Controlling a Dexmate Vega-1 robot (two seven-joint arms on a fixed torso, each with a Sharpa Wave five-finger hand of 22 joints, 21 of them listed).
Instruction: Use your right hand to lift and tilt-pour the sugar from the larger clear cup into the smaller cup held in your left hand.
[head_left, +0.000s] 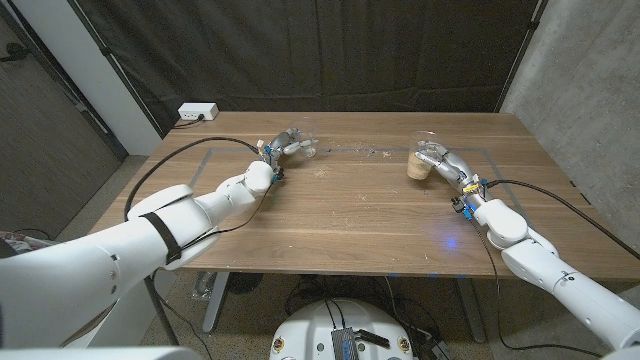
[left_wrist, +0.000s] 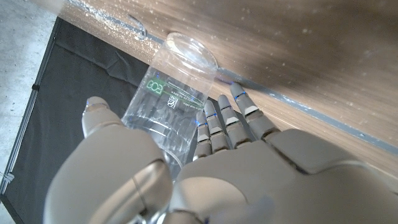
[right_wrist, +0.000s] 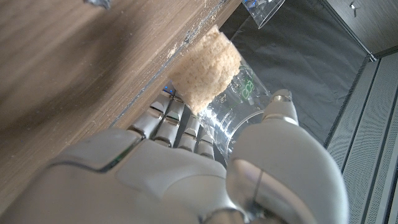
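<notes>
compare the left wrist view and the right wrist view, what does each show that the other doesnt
Left wrist: the left hand around an empty clear cup, green print on its wall. Right wrist: the right hand around a clear cup holding tan sugar. Both: a hand wrapped on a cup, the wooden table and black curtain behind.

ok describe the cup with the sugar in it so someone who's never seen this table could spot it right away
Start at the long wooden table and look to the robot's right side, near the far edge. There the right hand is wrapped around a clear plastic cup held above the wood. Its bottom holds light brown sugar, whereas the other clear plastic cup, in the left hand, looks empty.
</notes>
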